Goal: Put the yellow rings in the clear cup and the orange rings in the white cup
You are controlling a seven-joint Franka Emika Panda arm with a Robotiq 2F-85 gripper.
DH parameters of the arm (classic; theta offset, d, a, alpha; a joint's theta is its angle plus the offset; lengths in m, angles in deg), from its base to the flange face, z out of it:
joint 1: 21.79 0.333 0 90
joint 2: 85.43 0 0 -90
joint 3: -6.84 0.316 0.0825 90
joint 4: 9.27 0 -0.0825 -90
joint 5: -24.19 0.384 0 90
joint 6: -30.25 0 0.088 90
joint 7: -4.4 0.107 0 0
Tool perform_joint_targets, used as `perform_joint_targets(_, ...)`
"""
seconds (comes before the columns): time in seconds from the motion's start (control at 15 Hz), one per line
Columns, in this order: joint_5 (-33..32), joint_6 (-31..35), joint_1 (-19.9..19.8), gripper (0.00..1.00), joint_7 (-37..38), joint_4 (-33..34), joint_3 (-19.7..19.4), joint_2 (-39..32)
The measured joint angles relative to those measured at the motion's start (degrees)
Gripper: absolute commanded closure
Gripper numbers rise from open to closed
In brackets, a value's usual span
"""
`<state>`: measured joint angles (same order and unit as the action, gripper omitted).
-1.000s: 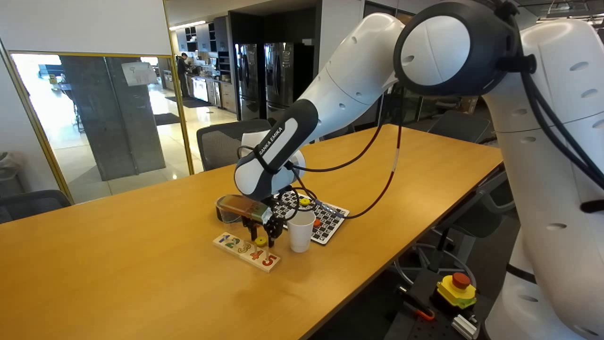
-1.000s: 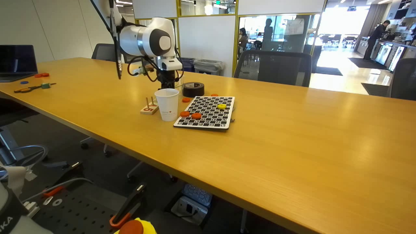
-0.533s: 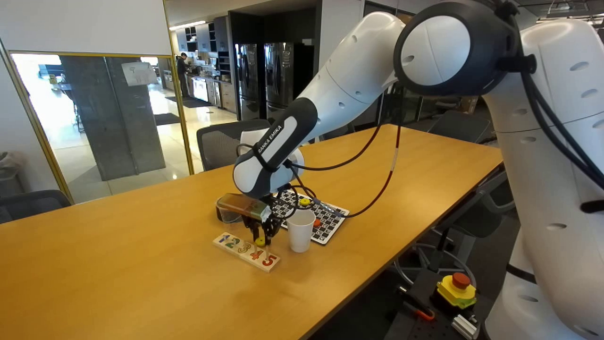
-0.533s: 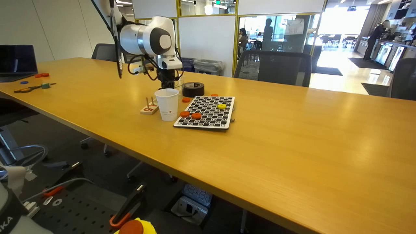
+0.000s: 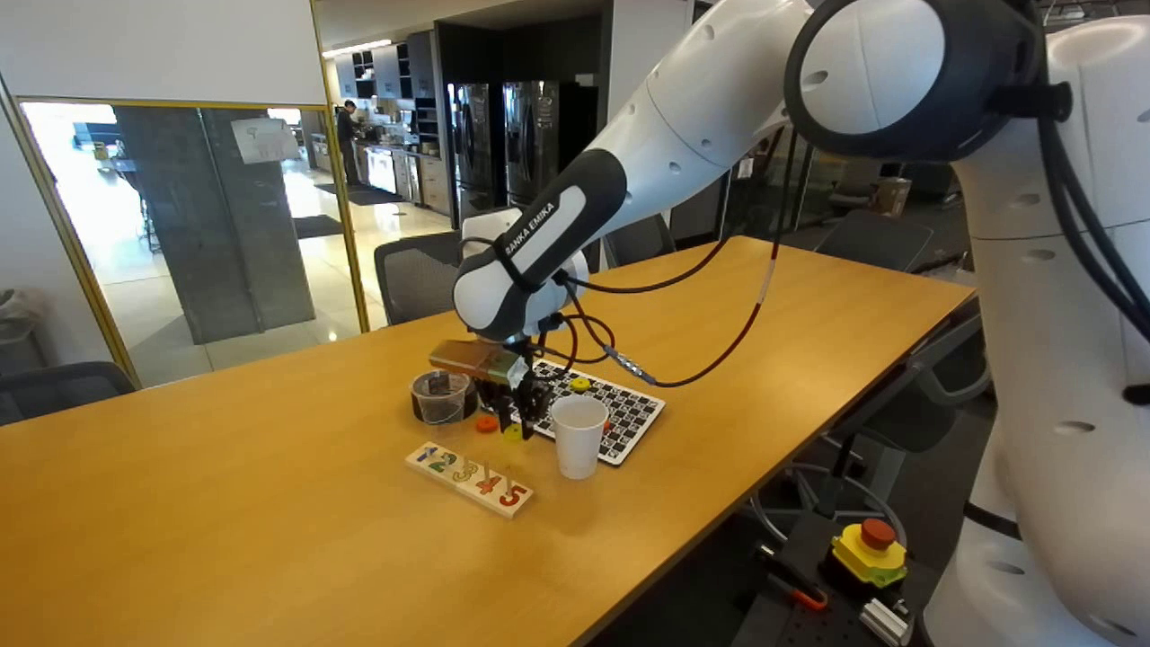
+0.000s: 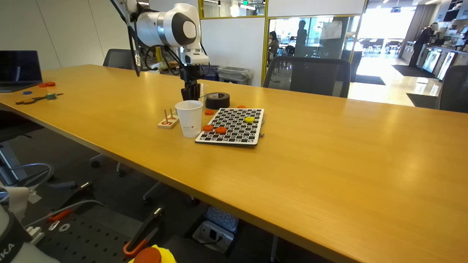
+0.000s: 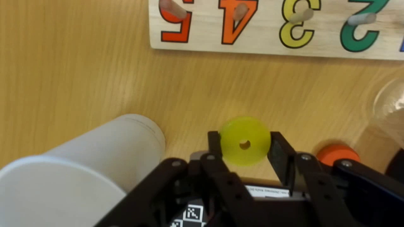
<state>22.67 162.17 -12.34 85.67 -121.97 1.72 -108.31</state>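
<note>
1. In the wrist view, the black two-fingered end effector [image 7: 245,143] is grasping a small, flat, round yellow ring [image 7: 232,135]; one fingertip meets it on each side, and the hole in its middle shows.
2. That view puts the held yellow ring over the wood-toned counter [image 7: 79,69], between a tapered, opaque white cup [image 7: 139,145] and a short, wide see-through cup [image 7: 393,110], which is cut off at the right. A small, round orange ring [image 7: 337,154] lies on the counter near the see-through cup, partly covered by the end effector.
3. In an exterior view, more of what the wrist view crops appears: the see-through cup, just beside a black roll of tape [image 5: 470,406], and the full length of a pale wooden peg board [image 5: 469,481] with coloured numerals.
4. In an exterior view, the upright white cup hides the fingertips and the held ring, but further orange rings [image 6: 221,130] show: two on a flat black-and-white checkered board [image 6: 237,135] and one just beyond its far edge. A dark-screened laptop [image 6: 20,69] also appears.
5. Both exterior views show a second yellow ring [image 6: 249,119], lying on the checkered board and outside the wrist view.
6. The white, jointed arm [image 5: 683,135] comes in from the right in an exterior view, its forearm sloping down to a bent wrist. In both exterior views the end effector points straight down.
</note>
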Motion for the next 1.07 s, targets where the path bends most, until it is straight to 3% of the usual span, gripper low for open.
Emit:
perform_joint_targets(0.53,-7.05,1.69,0.03,0.83,2.74,0.59,0.21,6.66)
perform_joint_targets(1.07,-6.99,4.65,-0.12,0.83,-1.0,7.13,2.14,3.79)
